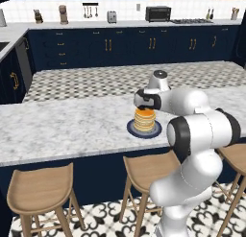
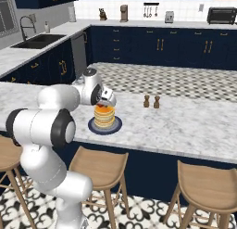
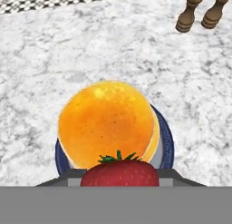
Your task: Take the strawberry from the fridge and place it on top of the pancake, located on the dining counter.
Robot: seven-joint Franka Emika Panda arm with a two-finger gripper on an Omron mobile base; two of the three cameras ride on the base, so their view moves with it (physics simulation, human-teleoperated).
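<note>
Two brown pepper mills (image 2: 152, 102) side by side — wooden stools (image 1: 41, 188) below

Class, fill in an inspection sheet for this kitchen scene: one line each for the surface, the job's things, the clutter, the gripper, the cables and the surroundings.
Surface: dining counter, white-grey marble on a navy base.
Job's things: pancake stack sits on a dark plate on the counter; strawberry is held above the stack's near edge, not yet set down.
Clutter: two small brown shakers stand on the counter to the right of the plate.
Gripper: gripper is shut on the strawberry, poised over the pancake.
Cables: nothing seen.
Surroundings: wooden stools along the counter; navy cabinets with gold handles; sink on the far left; toaster oven on the back counter.
</note>
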